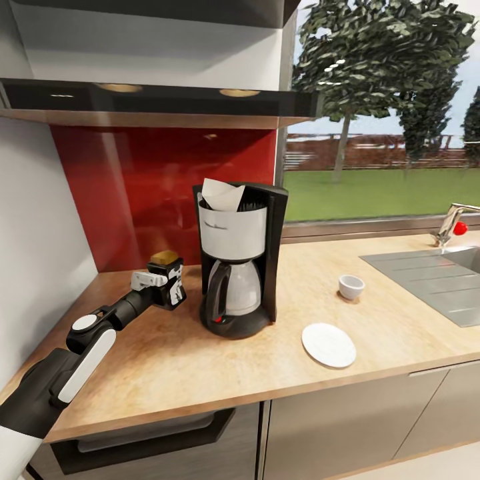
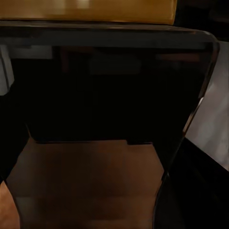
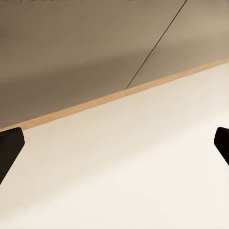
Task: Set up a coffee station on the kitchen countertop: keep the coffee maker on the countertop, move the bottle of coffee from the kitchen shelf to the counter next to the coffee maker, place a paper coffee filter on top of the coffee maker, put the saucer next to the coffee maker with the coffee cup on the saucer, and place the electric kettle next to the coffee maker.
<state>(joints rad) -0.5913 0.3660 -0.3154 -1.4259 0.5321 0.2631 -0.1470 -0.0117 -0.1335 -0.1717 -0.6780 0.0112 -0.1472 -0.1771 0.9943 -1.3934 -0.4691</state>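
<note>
In the head view, your left gripper (image 1: 167, 283) sits left of centre, its jaws pinching the dark bottle (image 1: 167, 268) just left of the coffee maker (image 1: 238, 260) on the countertop (image 1: 167, 360). A paper filter (image 1: 222, 193) rests on the machine's top. The cup (image 1: 351, 287) stands right of the machine, apart from the saucer (image 1: 329, 345) at lower right. In the left wrist view, the bottle (image 2: 109, 95) spans the frame between the fingers. In the right wrist view, your right gripper (image 3: 117, 148) has its jaws spread, fingertips (image 3: 8, 150) at the frame's sides, over a pale floor (image 3: 133, 167).
</note>
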